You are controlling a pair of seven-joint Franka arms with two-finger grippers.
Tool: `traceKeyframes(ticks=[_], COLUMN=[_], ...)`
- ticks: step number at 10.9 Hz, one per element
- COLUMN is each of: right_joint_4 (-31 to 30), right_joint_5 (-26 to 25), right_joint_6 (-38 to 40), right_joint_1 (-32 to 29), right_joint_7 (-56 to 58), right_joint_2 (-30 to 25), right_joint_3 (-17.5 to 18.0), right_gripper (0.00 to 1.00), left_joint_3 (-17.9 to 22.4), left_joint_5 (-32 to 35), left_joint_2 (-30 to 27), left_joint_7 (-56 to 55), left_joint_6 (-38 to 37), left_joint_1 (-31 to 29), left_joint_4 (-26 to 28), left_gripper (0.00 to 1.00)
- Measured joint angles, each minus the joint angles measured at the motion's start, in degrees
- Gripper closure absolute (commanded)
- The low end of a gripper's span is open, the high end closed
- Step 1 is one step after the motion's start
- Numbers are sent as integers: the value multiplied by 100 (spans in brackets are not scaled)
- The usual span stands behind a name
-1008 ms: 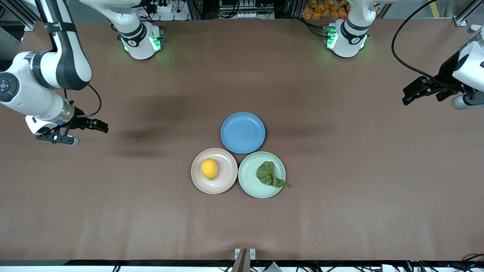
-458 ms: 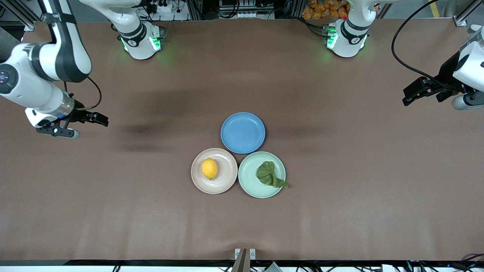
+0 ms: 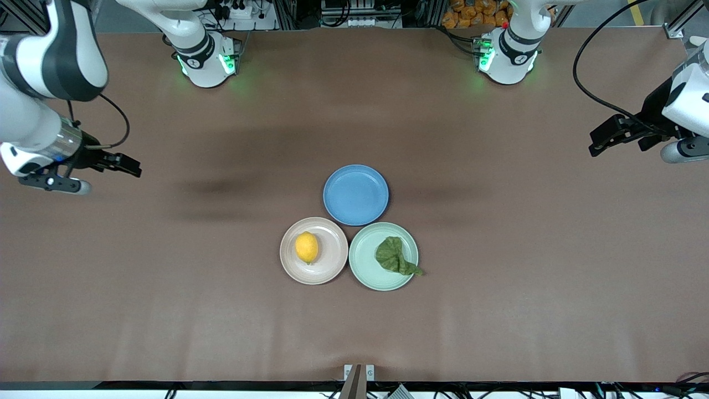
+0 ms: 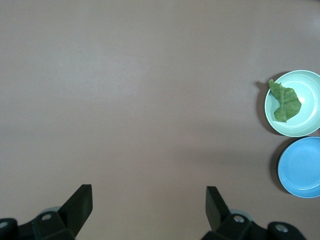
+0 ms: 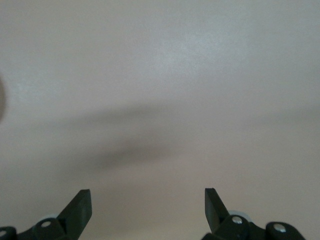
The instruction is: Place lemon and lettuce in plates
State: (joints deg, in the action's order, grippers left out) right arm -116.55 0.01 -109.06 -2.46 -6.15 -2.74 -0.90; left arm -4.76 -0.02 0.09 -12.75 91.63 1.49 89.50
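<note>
The lemon [image 3: 307,247] lies in the pale beige-pink plate [image 3: 330,261]. The lettuce [image 3: 394,256] lies in the mint green plate [image 3: 365,256] beside it, its pointed tail over the rim. My right gripper [image 3: 130,165] is open and empty, up over bare table toward the right arm's end, well away from the plates. My left gripper [image 3: 599,141] is open and empty over the left arm's end of the table. The left wrist view shows the open gripper [image 4: 149,200], the lettuce [image 4: 283,101] and the mint plate [image 4: 308,114]. The right wrist view shows the open gripper [image 5: 147,200] over bare table.
An empty blue plate [image 3: 355,194] touches both other plates, farther from the front camera; it also shows in the left wrist view [image 4: 301,167]. The brown table cover [image 3: 498,277] spreads wide around the three plates. The arm bases stand along the table's edge farthest from the camera.
My right gripper has moved away from the plates toward the right arm's end of the table and a little toward the bases. The left arm has hardly moved. Lemon and lettuce are unmoved.
</note>
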Motion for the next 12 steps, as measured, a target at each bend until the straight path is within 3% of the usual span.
traceKeyframes(ticks=[6, 12], right_joint_4=[1476, 2261], right_joint_5=[0, 0], right_joint_6=[1455, 1768], right_joint_1=[3, 34], right_joint_7=[-104, -125], right_joint_2=[-15, -14], right_joint_3=[45, 66], right_gripper=[0, 0], left_joint_3=[0, 0], left_joint_5=[0, 0], left_joint_2=[8, 10], left_joint_7=[0, 0], left_joint_6=[33, 41], left_joint_1=[0, 0], left_joint_4=[2, 5], left_gripper=[0, 0])
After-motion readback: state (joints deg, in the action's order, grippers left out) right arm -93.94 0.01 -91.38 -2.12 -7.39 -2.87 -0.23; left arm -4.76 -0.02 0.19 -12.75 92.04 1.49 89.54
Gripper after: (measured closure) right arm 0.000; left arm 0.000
